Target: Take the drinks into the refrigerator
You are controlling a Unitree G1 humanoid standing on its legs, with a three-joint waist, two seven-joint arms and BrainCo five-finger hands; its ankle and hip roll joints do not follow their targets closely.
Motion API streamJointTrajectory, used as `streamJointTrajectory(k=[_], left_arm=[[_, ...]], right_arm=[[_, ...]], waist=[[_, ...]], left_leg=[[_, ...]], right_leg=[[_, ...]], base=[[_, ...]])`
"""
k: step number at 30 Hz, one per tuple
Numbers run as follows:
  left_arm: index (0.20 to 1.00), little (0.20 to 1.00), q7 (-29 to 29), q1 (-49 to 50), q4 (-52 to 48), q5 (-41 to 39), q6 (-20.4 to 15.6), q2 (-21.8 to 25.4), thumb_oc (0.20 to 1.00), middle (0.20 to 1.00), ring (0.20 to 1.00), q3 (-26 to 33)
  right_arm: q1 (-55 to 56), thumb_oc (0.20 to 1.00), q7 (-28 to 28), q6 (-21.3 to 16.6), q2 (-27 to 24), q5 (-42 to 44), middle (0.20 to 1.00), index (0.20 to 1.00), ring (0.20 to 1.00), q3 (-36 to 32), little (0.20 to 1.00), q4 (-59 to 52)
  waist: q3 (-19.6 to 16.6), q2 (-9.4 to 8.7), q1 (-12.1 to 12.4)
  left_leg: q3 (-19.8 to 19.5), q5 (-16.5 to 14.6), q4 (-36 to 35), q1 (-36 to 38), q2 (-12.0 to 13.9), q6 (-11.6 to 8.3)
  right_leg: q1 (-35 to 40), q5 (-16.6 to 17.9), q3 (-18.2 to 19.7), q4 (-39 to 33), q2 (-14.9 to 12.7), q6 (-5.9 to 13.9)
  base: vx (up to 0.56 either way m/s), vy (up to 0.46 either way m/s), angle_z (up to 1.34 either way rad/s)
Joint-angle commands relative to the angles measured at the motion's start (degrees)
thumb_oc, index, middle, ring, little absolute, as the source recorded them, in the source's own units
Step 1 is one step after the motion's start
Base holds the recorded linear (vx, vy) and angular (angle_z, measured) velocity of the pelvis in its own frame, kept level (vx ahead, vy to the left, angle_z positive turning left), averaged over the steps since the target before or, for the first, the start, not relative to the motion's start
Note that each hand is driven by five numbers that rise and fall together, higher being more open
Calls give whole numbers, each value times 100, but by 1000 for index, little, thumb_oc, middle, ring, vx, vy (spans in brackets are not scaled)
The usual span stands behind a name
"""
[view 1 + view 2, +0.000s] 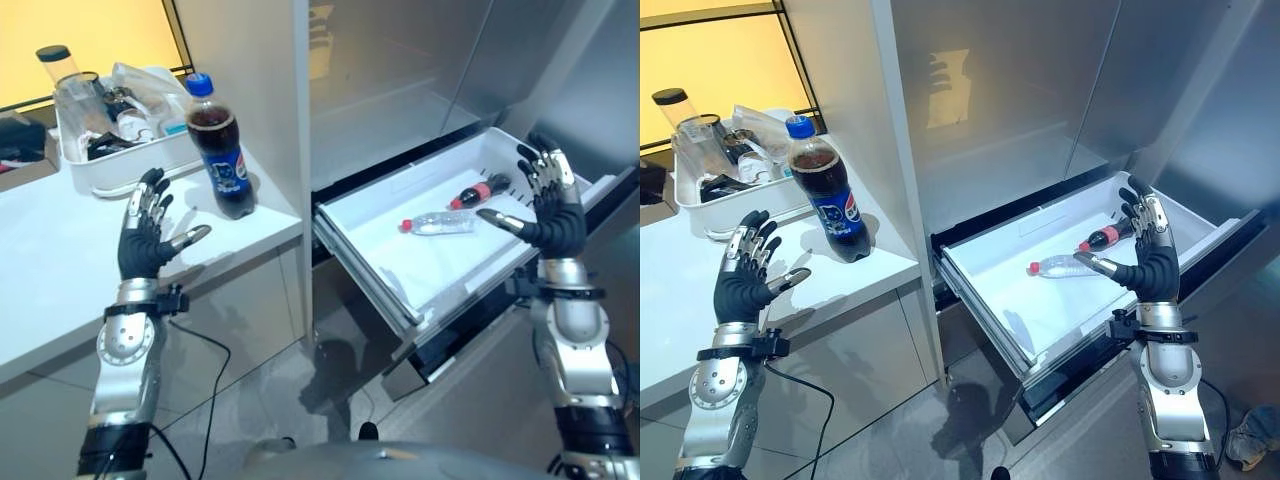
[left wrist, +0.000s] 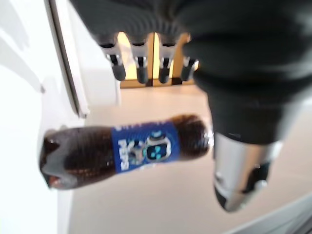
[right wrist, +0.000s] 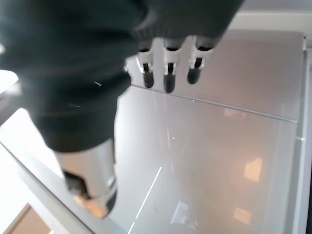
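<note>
A dark cola bottle [image 1: 222, 150] with a blue cap and blue label stands upright on the white counter [image 1: 60, 260], near its right edge. My left hand [image 1: 145, 235] is held open a short way to its left, palm toward it, touching nothing; the bottle [image 2: 122, 153] shows past its fingers in the left wrist view. The refrigerator's white drawer [image 1: 380, 270] is pulled out. Inside lie a clear water bottle [image 1: 437, 223] and a small cola bottle [image 1: 476, 192], both with red caps. My right hand [image 1: 550, 205] hangs open and empty above the drawer's right side.
A white tub [image 1: 110, 165] of jars and odds and ends sits at the back of the counter behind the cola bottle. The refrigerator's grey side panel [image 1: 260, 80] rises just right of the bottle. The drawer's front edge juts out between my arms.
</note>
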Motion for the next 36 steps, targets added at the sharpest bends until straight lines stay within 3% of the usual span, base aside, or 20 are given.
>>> streamJointTrajectory(k=[1,15,24,36], left_arm=[[1000,1000,174,-716,299,168,-129,508,1000,1000,1000,-175],[1000,1000,270,-1200,470,-79,-62,688,1000,1000,1000,-314],[1000,1000,321,-1277,404,-135,-54,697,1000,1000,1000,-296],[1000,1000,430,-1508,587,-132,-34,682,1000,1000,1000,-273]], right_arm=[[-641,1000,61,-134,-178,314,1000,1000,1000,65,1000,-344],[-951,1000,174,-215,-376,598,1000,1000,1000,-7,1000,-1018],[-938,1000,233,-276,-436,660,1000,1000,1000,-110,1000,-1278],[-869,1000,374,-273,-372,710,1000,1000,1000,-84,1000,-1388]], waist=[[41,-106,-90],[509,-157,-200],[560,-259,-242],[544,-267,-328]], left_leg=[[-45,-335,8,118,-89,110],[-6,-373,334,-370,10,162],[-39,-402,538,-768,57,149],[-1,-456,437,-633,81,125]], right_leg=[[-89,-338,-32,812,-302,472],[-712,-470,88,1278,-167,481],[-1010,-496,117,1352,-125,465],[-1008,-568,143,1382,-62,436]], base=[[-24,16,-6],[-16,7,-9],[-5,-3,-2],[9,2,0]])
